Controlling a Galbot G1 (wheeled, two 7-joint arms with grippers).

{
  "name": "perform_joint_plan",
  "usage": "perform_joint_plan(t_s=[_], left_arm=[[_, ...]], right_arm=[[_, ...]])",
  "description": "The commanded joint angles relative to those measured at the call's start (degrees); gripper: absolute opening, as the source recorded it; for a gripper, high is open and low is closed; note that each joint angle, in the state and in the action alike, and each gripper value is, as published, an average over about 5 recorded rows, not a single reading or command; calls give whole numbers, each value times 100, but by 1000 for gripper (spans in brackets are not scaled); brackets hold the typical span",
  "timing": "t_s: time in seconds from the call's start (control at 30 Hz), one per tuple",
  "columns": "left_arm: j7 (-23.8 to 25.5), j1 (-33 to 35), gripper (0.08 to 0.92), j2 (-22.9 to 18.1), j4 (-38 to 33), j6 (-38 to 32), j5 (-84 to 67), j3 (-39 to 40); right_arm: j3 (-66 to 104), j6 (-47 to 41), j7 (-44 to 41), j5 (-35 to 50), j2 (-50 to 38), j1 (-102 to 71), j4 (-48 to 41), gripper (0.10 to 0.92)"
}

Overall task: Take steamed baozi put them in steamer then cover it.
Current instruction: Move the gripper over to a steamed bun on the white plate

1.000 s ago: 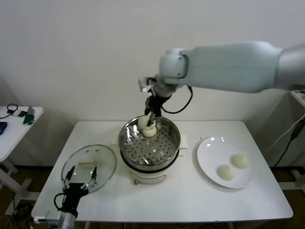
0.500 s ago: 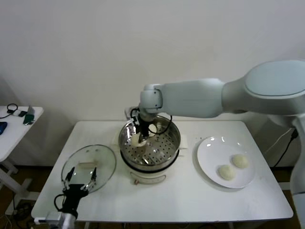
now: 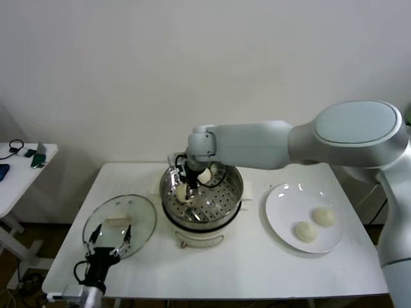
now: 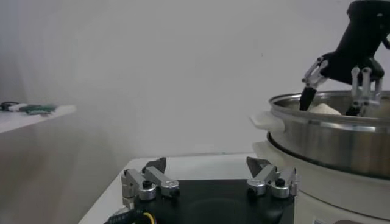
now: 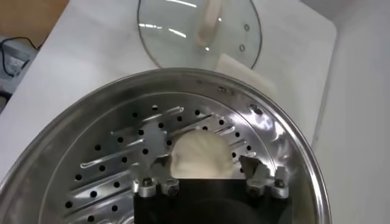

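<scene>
A plain white table (image 3: 257, 269) is seen, with three things set right on it. The steamer (image 3: 202, 221) is parked around the middle, towards the back. The glass cover (image 3: 120, 224) is laid flat to its left, near the front corner. A white plate (image 3: 282, 212) is placed on the right, well apart from the cover.

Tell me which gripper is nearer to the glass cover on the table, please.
The left. The left gripper hangs at the near edge of the cover, jaws open. The right gripper is inside the steamer, around a baozi.
</scene>
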Motion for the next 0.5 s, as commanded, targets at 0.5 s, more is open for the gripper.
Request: perform_joint_plan(t_s=[0.5], left_arm=[[8, 43, 823, -29, -92, 10, 90, 44]], right_arm=[[-2700, 817, -1479, -997, -4623, 2905, 2703, 823]])
